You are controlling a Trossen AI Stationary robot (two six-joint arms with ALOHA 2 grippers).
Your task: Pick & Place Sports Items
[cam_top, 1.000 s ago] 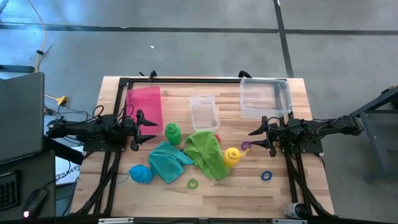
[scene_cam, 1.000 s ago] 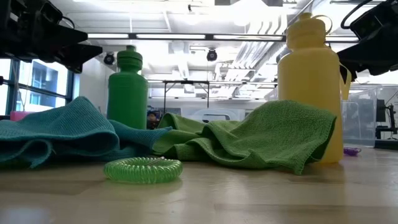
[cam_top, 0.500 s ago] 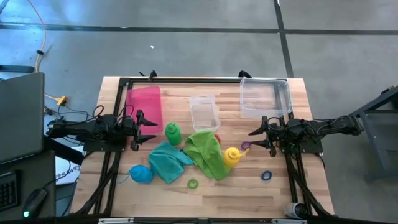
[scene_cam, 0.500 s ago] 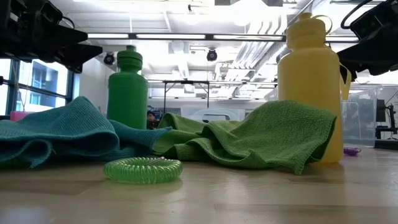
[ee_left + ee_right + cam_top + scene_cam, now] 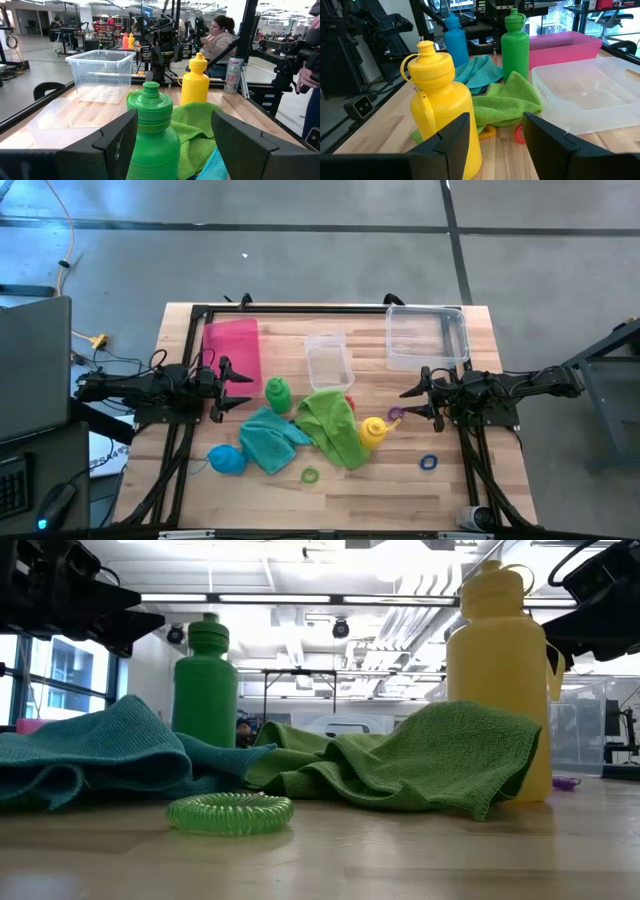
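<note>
From above, the left gripper (image 5: 243, 388) is seen at the table's left side, its fingers spread apart and nothing held; the green bottle (image 5: 278, 392) stands upright just beyond the fingertips, untouched. The right gripper (image 5: 407, 403) is placed at the right side, likewise parted and empty, with the yellow bottle (image 5: 373, 431) just beside its tips and a purple ring (image 5: 395, 414) between them. The blue bottle (image 5: 227, 460) is seen near the left front edge; whether it stands cannot be told here. The teal towel (image 5: 268, 439) and lime green towel (image 5: 332, 423) lie crumpled between the bottles, touching. A green ring (image 5: 310, 475) and a blue ring (image 5: 429, 463) lie flat near the front. A pink tray (image 5: 232, 345), a small clear box (image 5: 327, 361) and a large clear box (image 5: 426, 336) are set farther back.

At table height, the green bottle (image 5: 205, 677) and yellow bottle (image 5: 498, 680) are shown upright, caps up, behind the towels.

In the left wrist view, the green bottle (image 5: 152, 137) is framed between the open fingers (image 5: 118, 140), long axis vertical.

In the right wrist view, the yellow bottle (image 5: 443, 107) stands upright ahead of the parted fingers (image 5: 453, 141), offset toward one of them, and the blue bottle (image 5: 455, 41) is seen upright beyond it.
</note>
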